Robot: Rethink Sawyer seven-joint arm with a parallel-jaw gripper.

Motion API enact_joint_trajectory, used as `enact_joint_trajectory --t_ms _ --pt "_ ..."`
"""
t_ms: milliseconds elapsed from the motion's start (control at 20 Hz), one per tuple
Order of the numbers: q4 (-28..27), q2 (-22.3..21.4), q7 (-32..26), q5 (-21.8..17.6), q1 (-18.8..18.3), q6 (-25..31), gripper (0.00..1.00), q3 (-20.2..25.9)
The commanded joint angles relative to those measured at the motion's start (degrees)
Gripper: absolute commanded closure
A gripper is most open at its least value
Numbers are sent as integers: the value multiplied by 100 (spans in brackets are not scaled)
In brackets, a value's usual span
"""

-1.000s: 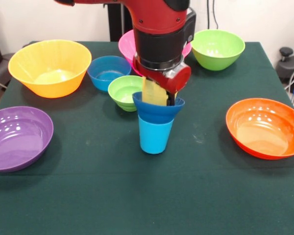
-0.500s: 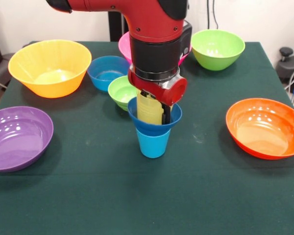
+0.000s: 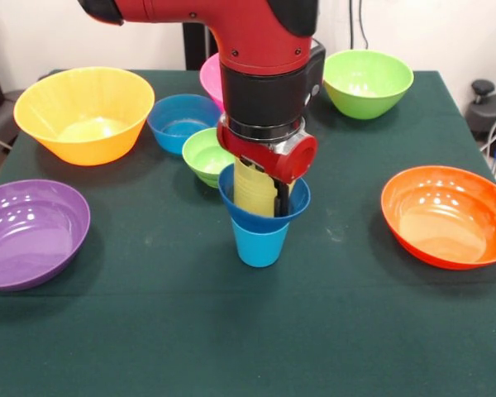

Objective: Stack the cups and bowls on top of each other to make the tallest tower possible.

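I am watching the light blue cup [image 3: 259, 244] standing upright near the middle of the green table [image 3: 231, 331], with the dark blue bowl [image 3: 263, 211] sitting on its rim. The ribbed yellow cup [image 3: 255, 190] is reaching down inside that bowl, tilted slightly. The gripper [image 3: 269, 192] is coming straight down into the bowl from the red arm [image 3: 264, 50]; its fingers are closing on the yellow cup's wall, one dark finger showing just beside the cup.

Just behind the stack, the lime green bowl [image 3: 207, 155] is sitting empty, with the light blue bowl [image 3: 182, 122] beside it. The yellow-orange bowl [image 3: 84, 114], purple bowl [image 3: 29, 233], orange bowl [image 3: 446, 217], green bowl [image 3: 368, 83] and the partly hidden pink bowl [image 3: 211, 78] are all lying empty around the edges.
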Motion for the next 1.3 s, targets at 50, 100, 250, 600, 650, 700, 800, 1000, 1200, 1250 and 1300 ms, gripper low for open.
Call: enact_joint_trajectory --t_ms 50,100,250,600,650,700,800,1000,1200,1250,1300 --pt "-256 419 -1181 -316 23 200 0 252" --pt "-213 363 -1193 -298 12 223 0 259" --pt "21 180 -1157 -249 -1 204 0 267" --pt "257 77 -1142 -196 -57 149 0 308" --pt "207 103 -1165 -183 -68 183 0 322" --pt "59 218 -1217 -186 -87 235 0 334" --pt "-95 367 -1261 -166 -112 299 0 358" --pt "-94 384 -1264 -108 -139 346 0 399" --pt "50 239 -1276 -48 -193 352 0 436" --pt "46 240 -1288 -43 -203 352 0 447" --pt "107 203 -1281 -25 -213 339 0 468"
